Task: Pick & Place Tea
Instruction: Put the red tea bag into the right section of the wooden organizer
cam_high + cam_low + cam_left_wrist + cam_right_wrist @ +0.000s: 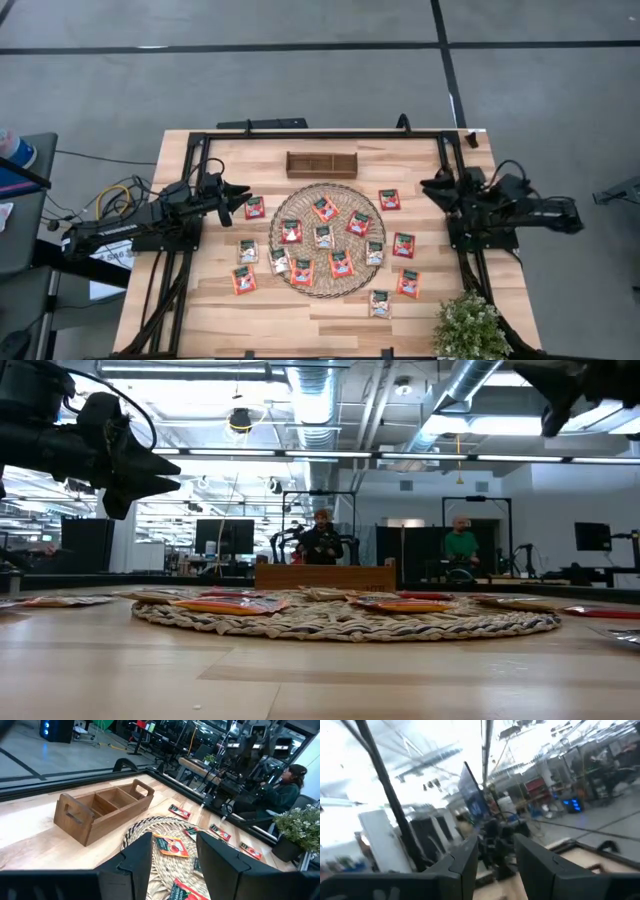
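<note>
**A:** Right, status for you. Your left gripper (pixel 243 192) sits centre-left in the high view, raised off the light wooden table (pixel 330 315), its dark fingers (pixel 137 857) apart with nothing between them.

**B:** Right side?

**A:** Your right gripper (pixel 432 185) is centre-right, near the table edge, also lifted; fingers (pixel 467 860) spread, empty. Its wrist camera looks out into the room.

**B:** Tea?

**A:** Small flat square tea sachets (pixel 324 209), red, orange and pale, scattered mid-frame. Most lie on the large round woven mat (pixel 300 285); others sit on bare wood around it, one red one (pixel 254 207) just beside the left fingertips.

**B:** Tray?

**A:** Brown wooden compartment tray (pixel 321 164) is above the mat in the high view; its compartments look bare in the left wrist view. Small green potted plant (pixel 470 328) at lower right. Two people (pixel 322 538) visible beyond the table in the low view.
</note>
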`<state>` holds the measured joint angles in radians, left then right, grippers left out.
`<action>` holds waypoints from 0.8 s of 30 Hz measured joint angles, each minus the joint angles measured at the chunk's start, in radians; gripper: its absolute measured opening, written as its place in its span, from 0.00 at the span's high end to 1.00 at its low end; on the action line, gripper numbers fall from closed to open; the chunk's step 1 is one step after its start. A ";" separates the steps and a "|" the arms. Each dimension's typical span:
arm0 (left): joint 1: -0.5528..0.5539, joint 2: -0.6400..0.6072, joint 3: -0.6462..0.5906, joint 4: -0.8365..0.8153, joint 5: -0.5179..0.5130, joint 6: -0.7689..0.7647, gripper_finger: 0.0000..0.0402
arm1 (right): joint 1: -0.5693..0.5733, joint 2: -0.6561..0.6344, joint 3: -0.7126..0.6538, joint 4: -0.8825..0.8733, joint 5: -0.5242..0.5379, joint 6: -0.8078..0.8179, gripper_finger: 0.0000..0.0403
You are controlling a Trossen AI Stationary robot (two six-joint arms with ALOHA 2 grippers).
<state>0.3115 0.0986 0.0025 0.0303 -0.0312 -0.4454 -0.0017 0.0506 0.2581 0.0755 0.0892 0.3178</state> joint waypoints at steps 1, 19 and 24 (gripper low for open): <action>0.000 0.000 0.000 0.000 0.000 0.002 0.64 | -0.001 0.023 0.046 -0.070 0.016 -0.020 0.70; 0.000 0.000 0.000 0.000 0.000 0.008 0.64 | -0.071 0.742 0.793 -0.857 0.223 -0.301 0.70; 0.000 0.000 0.000 0.000 0.000 0.008 0.64 | -0.162 0.885 0.891 -1.105 0.140 -0.300 0.70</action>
<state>0.3115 0.0986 0.0025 0.0303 -0.0311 -0.4374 -0.1635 0.9354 1.1495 -1.0290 0.2293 0.0174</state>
